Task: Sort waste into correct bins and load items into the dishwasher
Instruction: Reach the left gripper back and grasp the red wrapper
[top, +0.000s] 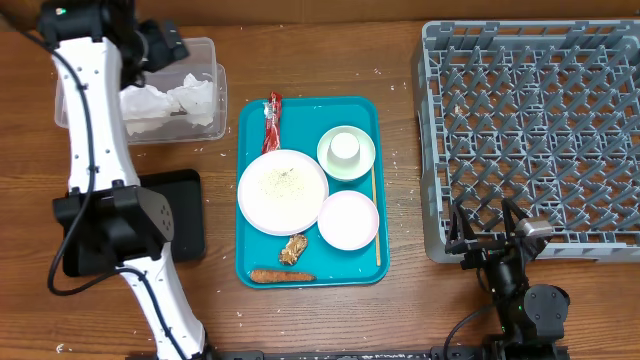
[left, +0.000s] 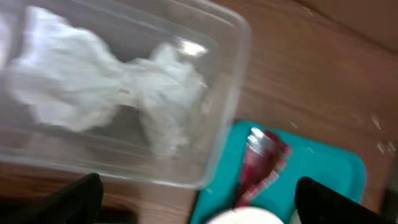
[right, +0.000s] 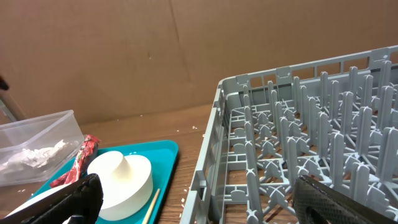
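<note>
Directly ahead of the released left claw, crumpled napkins lie inside the clear tub.

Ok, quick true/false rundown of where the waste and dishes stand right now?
1. The napkins lie in the clear tub. True.
2. The red wrapper is in the tub too. False: it lies on the teal tray.
3. The dish rack holds no dishes. True.
4. The cup stands in the rack. False: it sits in the bowl on the teal tray.
5. The left gripper grips a napkin. False: it is open and empty.
</note>
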